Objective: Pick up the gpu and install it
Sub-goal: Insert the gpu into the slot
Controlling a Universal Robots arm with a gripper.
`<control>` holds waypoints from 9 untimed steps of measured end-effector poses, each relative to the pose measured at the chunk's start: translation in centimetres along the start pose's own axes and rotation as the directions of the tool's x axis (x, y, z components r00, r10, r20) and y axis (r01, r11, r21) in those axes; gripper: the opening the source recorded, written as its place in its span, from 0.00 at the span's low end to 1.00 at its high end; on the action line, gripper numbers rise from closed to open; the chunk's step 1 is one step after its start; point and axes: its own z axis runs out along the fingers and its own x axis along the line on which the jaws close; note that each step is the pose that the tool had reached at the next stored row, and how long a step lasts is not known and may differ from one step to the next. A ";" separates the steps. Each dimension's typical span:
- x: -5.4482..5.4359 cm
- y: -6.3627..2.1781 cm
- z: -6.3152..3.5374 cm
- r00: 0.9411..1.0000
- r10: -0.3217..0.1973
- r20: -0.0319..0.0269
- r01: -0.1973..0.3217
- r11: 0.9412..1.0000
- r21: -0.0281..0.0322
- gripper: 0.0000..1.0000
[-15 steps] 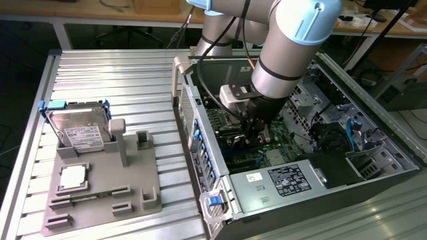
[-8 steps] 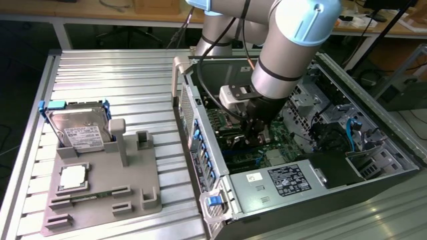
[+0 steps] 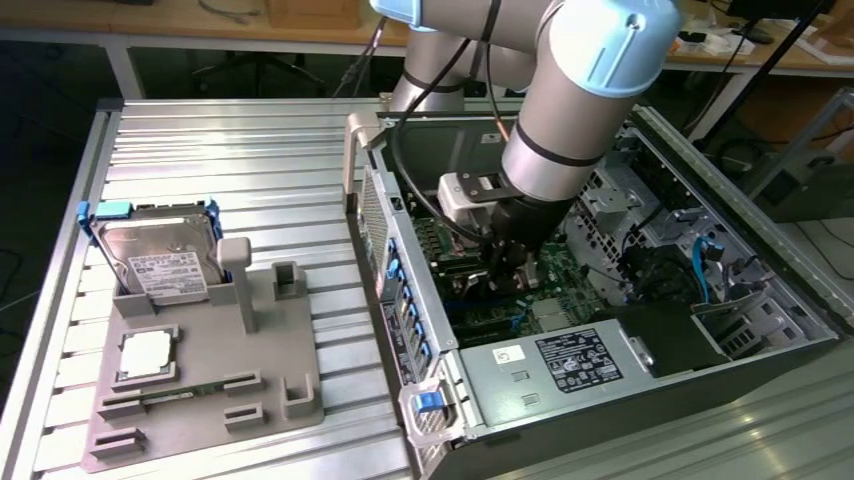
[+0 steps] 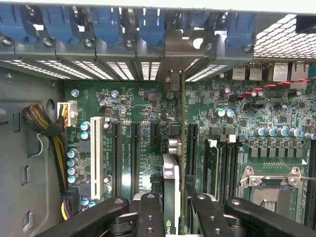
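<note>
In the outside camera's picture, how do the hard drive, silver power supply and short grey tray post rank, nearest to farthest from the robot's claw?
1. Silver power supply, inside the case, beside the gripper holding the gpu.
2. Short grey post, on the tray outside the case, exterior view's left.
3. Hard drive, farther to that left on the tray.

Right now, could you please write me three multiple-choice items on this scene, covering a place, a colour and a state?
1. Where is the hard drive? A on the floor; B on the grey fixture; C on a chair.
2. What colour are the slot clips? A red; B blue; C yellow.
3. The gpu is: A held by the gripper; B lying flat; C bagged.
B: it stands in the fixture. B: blue in the wrist view. A: it is clamped edge-on over the motherboard.
</note>
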 end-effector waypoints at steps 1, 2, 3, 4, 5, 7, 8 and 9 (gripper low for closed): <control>0.0 0.00 -0.17 1.000 0.008 0.001 -0.008 1.000 0.000 0.27; 0.0 0.00 -0.30 1.000 0.017 0.001 -0.017 1.000 0.000 0.27; 0.0 0.00 -0.30 1.000 0.017 0.001 -0.017 1.000 0.000 0.27; 0.0 0.00 -0.30 1.000 0.017 0.001 -0.017 1.000 0.000 0.27; 0.0 0.00 -0.29 1.000 0.019 0.001 -0.019 1.000 0.000 0.27; 0.0 0.01 -0.17 1.000 0.028 0.001 -0.028 1.000 0.000 0.27; 0.0 0.02 -0.12 0.999 0.034 0.000 -0.034 0.999 0.001 0.27; 0.0 0.04 -0.07 0.999 0.038 0.000 -0.038 0.999 0.001 0.27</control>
